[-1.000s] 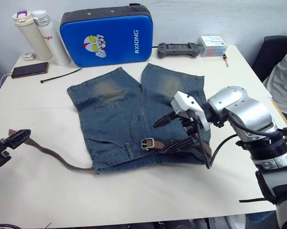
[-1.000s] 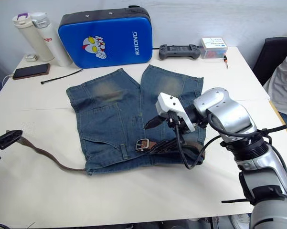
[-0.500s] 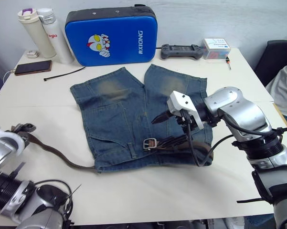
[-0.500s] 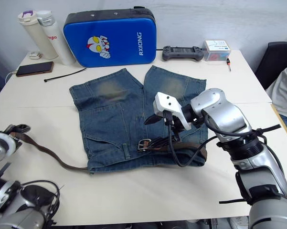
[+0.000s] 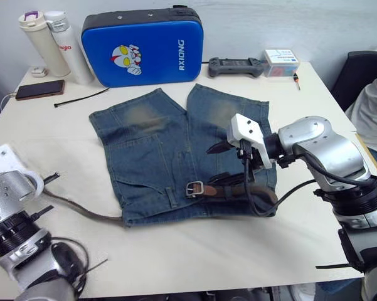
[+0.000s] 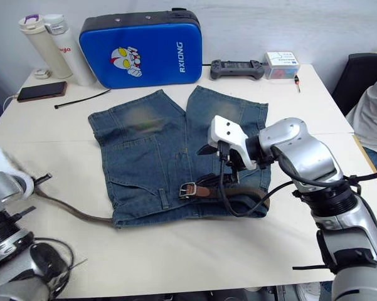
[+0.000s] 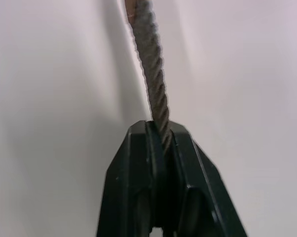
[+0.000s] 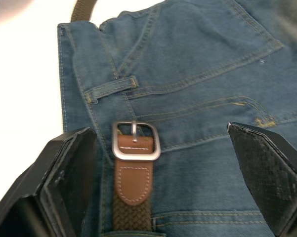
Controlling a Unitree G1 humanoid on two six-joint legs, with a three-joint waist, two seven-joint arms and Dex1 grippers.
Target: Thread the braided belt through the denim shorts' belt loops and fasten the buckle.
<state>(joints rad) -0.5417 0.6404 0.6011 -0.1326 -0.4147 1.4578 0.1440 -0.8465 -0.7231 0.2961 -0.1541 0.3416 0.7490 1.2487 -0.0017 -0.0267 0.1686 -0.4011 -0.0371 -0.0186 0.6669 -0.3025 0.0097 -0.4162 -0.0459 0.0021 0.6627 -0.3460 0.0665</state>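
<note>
Since a second ago the left gripper (image 7: 160,143) has come down and slightly in toward the shorts, clenched on the braided belt (image 5: 81,209), whose strap now trails a shorter way across the table (image 5: 194,257) to the shorts' left edge. At the centre, the denim shorts (image 5: 157,144) lie flat, waistband nearest the camera. On that waistband, just right of centre, the buckle (image 8: 136,141) rests with its tan tab behind it, one of the belt loops (image 8: 110,88) just beside it. Right gripper (image 8: 163,168) hovers over the buckle, fingers (image 8: 69,168) spread wide and grasping nothing. Farther back, at the upper edge, stands a blue case (image 5: 141,45).
</note>
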